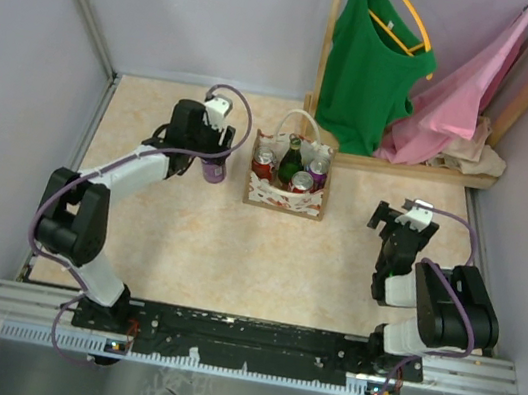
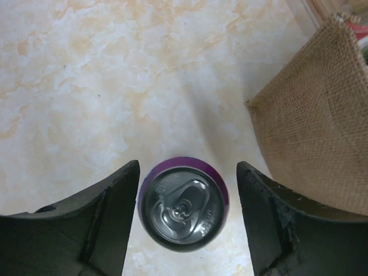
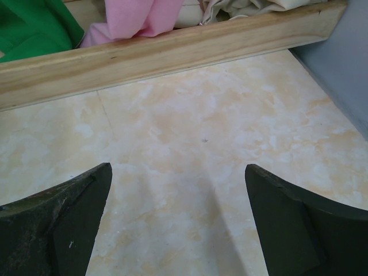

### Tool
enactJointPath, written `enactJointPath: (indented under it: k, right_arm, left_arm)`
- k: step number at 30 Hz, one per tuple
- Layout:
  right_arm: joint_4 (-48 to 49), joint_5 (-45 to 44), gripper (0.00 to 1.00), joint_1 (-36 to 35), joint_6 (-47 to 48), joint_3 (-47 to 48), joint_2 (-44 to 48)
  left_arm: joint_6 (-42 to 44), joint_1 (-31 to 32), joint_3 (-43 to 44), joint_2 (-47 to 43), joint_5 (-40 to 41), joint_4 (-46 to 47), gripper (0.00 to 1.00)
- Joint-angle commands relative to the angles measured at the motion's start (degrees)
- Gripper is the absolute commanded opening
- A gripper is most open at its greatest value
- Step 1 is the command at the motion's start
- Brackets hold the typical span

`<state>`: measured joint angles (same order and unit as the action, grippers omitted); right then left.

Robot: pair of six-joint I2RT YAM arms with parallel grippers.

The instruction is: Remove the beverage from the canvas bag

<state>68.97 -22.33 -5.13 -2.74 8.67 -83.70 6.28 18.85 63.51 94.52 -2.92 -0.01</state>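
Note:
The canvas bag [image 1: 287, 193] stands at the table's middle back, cream with a red print and pale looped handles. It holds two red cans [image 1: 265, 163], a green bottle [image 1: 292, 160] and a purple can [image 1: 317, 171]. Another purple can [image 1: 213, 170] stands on the table just left of the bag. My left gripper [image 1: 212, 155] is above it, open, one finger on each side with gaps; the left wrist view shows the can's top [image 2: 184, 207] between the fingers [image 2: 115, 213] and the bag's cloth side [image 2: 316, 132] to the right. My right gripper [image 1: 397, 220] is open and empty right of the bag.
A wooden rack at the back right carries a green sleeveless top [image 1: 368, 63] and a pink garment [image 1: 465, 89]; its base beam [image 3: 172, 52] lies ahead of my right gripper [image 3: 177, 168]. Grey walls enclose the table on the left, back and right.

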Motion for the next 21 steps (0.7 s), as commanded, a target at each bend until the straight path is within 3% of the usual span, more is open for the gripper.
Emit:
enactJointPath:
  k: [1, 2, 4, 11, 16, 21]
  right_arm:
    - [2.4, -0.17, 0.99, 0.31, 0.02, 1.25, 0.47]
    - [2.4, -0.15, 0.99, 0.29, 0.02, 1.24, 0.47]
    - [2.4, -0.16, 0.99, 0.3, 0.02, 1.27, 0.47]
    - [2.4, -0.17, 0.99, 0.29, 0.05, 1.27, 0.47]
    - [2.4, -0.15, 0.99, 0.29, 0.04, 1.27, 0.48]
    - [2.4, -0.15, 0.99, 0.3, 0.02, 1.23, 0.47]
  left_arm:
    - [-0.67, -0.39, 1.61, 0.13, 0.98, 3.67, 0.86]
    - [-0.82, -0.39, 1.71, 0.28, 1.03, 3.61, 0.97]
    - [-1.2, -0.41, 1.89, 0.4, 1.6, 3.25, 1.0]
    - [-1.01, -0.39, 4.73, -2.16, 1.51, 2.18, 1.0]
    - [1.14, 0.94, 8.72, -6.04, -10.84, 3.46, 0.94]
    - [5.82, 9.06, 18.86, -3.45, -17.6, -4.52, 0.9]
